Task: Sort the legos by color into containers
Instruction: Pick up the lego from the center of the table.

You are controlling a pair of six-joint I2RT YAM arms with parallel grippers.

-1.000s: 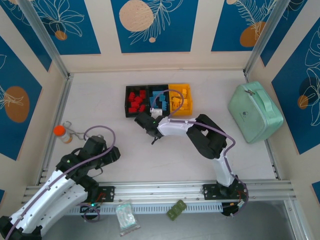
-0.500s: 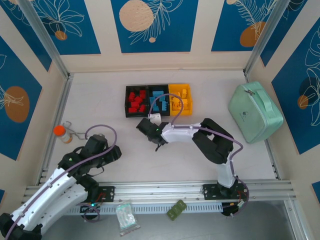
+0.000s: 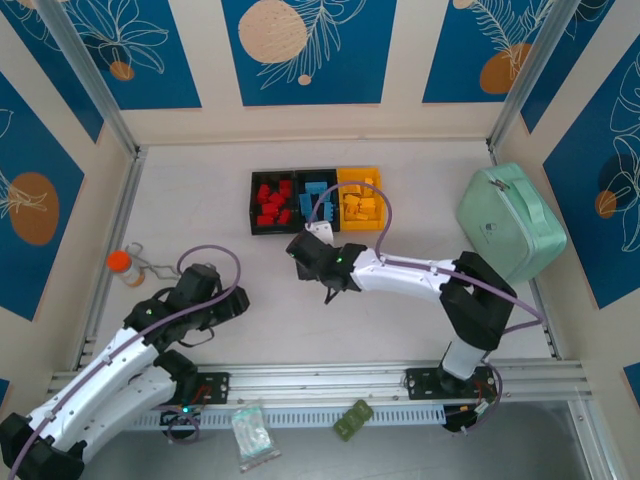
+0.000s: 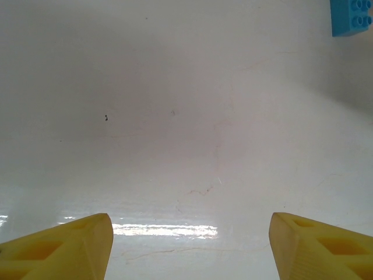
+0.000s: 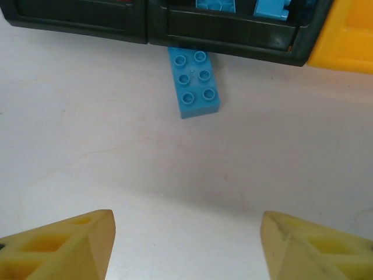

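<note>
You are looking at a pale tabletop (image 3: 420,180) carrying three joined containers (image 3: 253,203) at far centre. A blue lego (image 5: 193,90) is lying just near of them. A mint-green case (image 3: 510,222) is sitting right and an orange-capped bottle (image 3: 122,264) left.

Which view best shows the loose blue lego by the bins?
Right wrist: the whole blue lego lies studs-up at the black bin's front wall, ahead of the open right hand. Left wrist catches a cropped blue brick, perhaps the same one. From above, that hand covers the spot.
</note>
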